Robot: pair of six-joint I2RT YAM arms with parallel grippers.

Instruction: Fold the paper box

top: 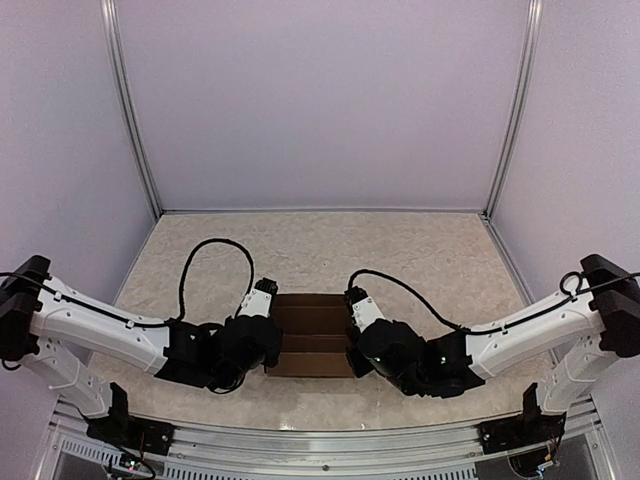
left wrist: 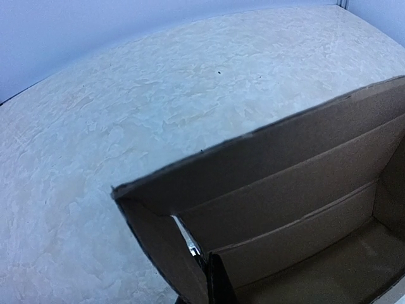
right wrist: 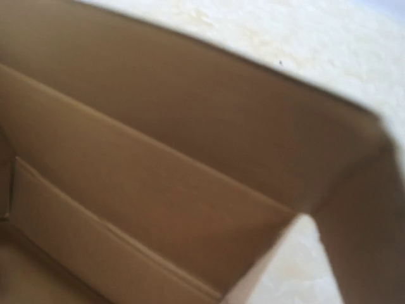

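The left gripper (top: 268, 350) has its jaws pressed together. In the left wrist view they pinch the left end wall of the box (top: 312, 335), and a dark finger (left wrist: 218, 286) shows on the inner face of that wall at the bottom of the frame. A thin bright slit of table shows where the end wall meets the long far wall.

The right gripper (top: 356, 352) is at the box's right end. Its fingers do not show in its wrist view, and whether its jaws are spread or closed cannot be told. Its wrist view is blurred and filled by the brown inside of the box: the long far wall with two creases running along it, and the right end wall at the frame's right edge.

The box sits on the table (top: 420, 250), near its front edge and midway across, directly between the two grippers. It is open upward, with the long far wall and both end walls raised. From above it looks like a dark brown rectangle crossed by lengthwise folds.

Both arms reach in low from the outer corners. A black cable (top: 215, 245) loops above the left wrist and another (top: 410, 290) trails from the right.
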